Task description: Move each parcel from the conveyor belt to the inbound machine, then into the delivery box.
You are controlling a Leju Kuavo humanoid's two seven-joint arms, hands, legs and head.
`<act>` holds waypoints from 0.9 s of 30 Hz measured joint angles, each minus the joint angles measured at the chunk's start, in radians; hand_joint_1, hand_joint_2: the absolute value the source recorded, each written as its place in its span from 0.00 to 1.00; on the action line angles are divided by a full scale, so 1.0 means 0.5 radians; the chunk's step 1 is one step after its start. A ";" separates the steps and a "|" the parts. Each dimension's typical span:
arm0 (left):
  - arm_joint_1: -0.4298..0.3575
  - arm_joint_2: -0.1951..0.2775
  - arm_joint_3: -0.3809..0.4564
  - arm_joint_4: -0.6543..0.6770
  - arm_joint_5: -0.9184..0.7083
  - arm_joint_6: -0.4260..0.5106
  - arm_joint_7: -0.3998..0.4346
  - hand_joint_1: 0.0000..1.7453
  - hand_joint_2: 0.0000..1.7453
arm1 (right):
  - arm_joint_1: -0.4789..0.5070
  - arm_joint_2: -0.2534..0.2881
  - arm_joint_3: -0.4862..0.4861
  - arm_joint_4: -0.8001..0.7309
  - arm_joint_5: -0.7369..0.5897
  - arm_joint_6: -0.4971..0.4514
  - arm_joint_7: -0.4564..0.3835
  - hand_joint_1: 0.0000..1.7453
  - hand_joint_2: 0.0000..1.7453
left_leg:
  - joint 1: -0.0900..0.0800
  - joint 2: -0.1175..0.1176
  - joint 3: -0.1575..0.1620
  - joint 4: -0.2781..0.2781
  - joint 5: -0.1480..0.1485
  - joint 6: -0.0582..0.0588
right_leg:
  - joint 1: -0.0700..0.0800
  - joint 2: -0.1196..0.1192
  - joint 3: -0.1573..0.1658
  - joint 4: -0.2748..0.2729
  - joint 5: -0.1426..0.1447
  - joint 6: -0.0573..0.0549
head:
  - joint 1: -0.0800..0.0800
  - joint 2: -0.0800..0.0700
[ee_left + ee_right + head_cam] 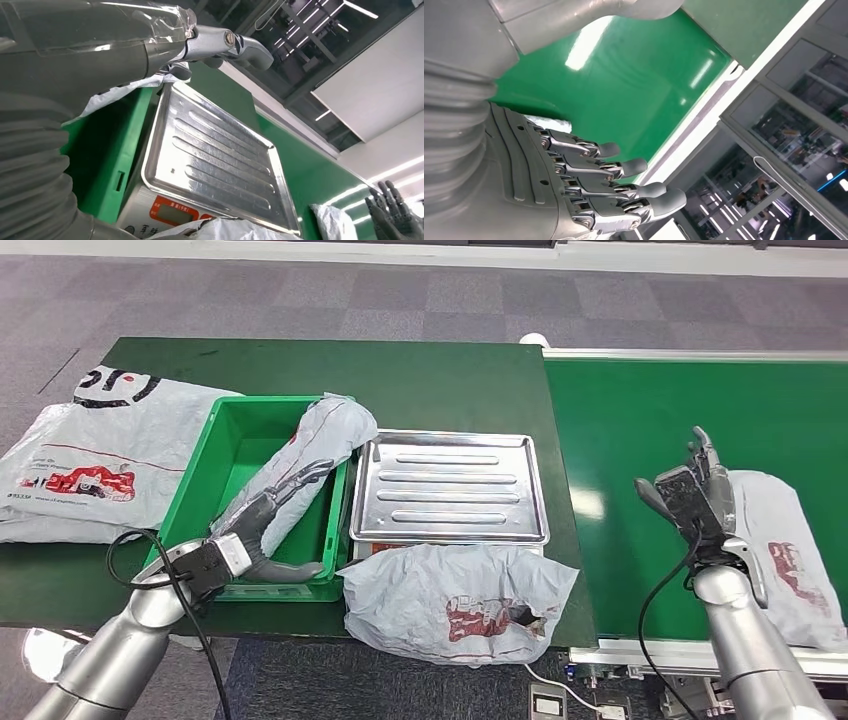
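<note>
Left hand (262, 512) open beside grey parcel (320, 445) in green box (205, 475); right hand (698, 492) empty, fingers spread.

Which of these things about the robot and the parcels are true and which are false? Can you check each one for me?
1. The left hand holds a grey parcel over the green box. False: the hand is open, and the parcel lies in the box.
2. A parcel is lying on the silver tray. False: the tray is bare; a crumpled parcel lies at its front edge, on the dark table.
3. The right hand holds nothing. True: its fingers are apart above the conveyor belt.
4. The conveyor belt has no parcels on it. False: one white parcel lies there beside the right hand.
5. A big white bag lies flat on the table beside the green box. True.
</note>
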 joint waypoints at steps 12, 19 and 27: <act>0.025 0.140 0.044 -0.139 -0.049 -0.423 -0.158 0.00 1.00 | 0.165 -0.101 -0.088 -0.127 -0.045 -0.002 0.070 0.00 1.00 | 0.000 -0.001 0.000 0.000 -0.001 -0.001 | 0.000 0.000 0.000 0.000 -0.001 0.000 | 0.000 0.000; 0.026 0.279 0.038 -0.256 -0.366 -0.384 -0.098 0.00 1.00 | 0.297 -0.145 -0.160 -0.285 -0.025 0.031 0.131 0.00 1.00 | 0.001 0.000 0.001 0.000 -0.002 -0.002 | 0.001 0.001 -0.001 0.000 -0.003 -0.003 | 0.000 0.000; 0.068 0.320 -0.052 -0.346 -0.833 0.022 0.035 0.00 1.00 | 0.315 -0.150 -0.182 -0.345 0.033 0.043 0.175 0.00 1.00 | 0.000 0.000 0.001 0.000 -0.002 -0.002 | 0.000 0.001 0.000 0.000 -0.002 -0.003 | 0.000 0.000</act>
